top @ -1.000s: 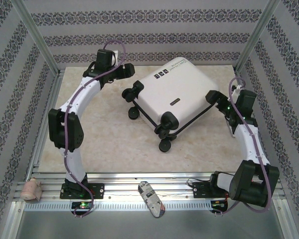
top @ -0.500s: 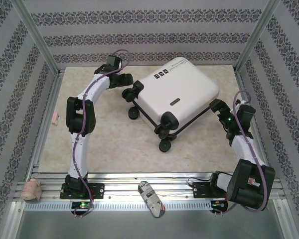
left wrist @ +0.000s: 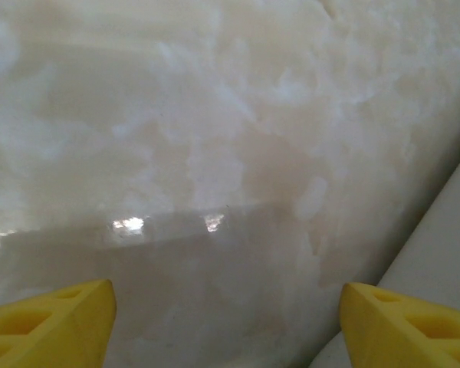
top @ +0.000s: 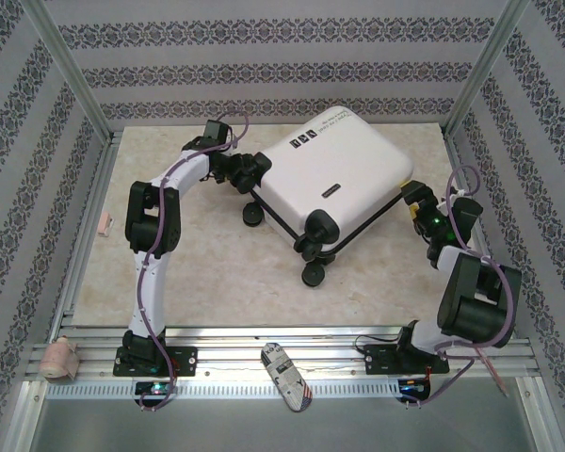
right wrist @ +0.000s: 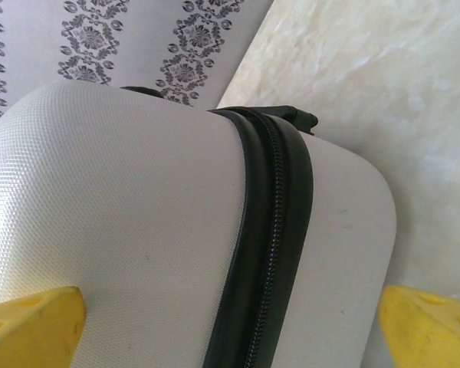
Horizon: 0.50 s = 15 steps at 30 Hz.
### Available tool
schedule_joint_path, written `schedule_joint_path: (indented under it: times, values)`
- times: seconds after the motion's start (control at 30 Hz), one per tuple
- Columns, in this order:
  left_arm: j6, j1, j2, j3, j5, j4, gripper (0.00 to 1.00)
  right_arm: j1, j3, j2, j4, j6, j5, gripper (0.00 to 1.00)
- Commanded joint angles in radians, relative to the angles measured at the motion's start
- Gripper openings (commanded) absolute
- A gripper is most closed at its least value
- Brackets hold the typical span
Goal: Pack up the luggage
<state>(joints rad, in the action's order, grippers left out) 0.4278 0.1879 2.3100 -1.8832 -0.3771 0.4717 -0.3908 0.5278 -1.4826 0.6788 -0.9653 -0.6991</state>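
Marble-patterned table (top: 198, 282) under papered walls carries the luggage (top: 344, 169), which lies flat and zipped shut toward the far right corner, wheels (top: 313, 275) toward the near side. Over the last second it has not moved, but both arms have. The left arm has dropped and reached in, so the left gripper (top: 247, 169) now sits low by the far-left wheel. Its yellow fingers (left wrist: 61, 318) are spread wide over bare tabletop, possibly not touching the shell. The right arm has folded back, and the right gripper (right wrist: 230, 322), also spread, straddles the corner by the zipper band (right wrist: 272, 230). Packing looks barely begun, since the case must be opened first.
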Motion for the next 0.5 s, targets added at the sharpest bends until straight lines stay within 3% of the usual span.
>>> schedule_joint_path:
  times: [0.0,0.27,0.47]
  values:
    - [0.059,-0.002,-0.084,0.083,-0.076,-0.123,0.76,0.007,0.040,-0.068,0.156,-0.072,-0.056,0.98]
    - [0.157,0.000,-0.256,0.387,-0.110,-0.347,0.76,0.150,0.138,-0.208,0.172,-0.076,-0.068,0.98]
    - [0.164,-0.001,-0.388,0.545,-0.059,-0.379,0.76,0.313,0.245,-0.329,0.183,-0.089,-0.046,0.97]
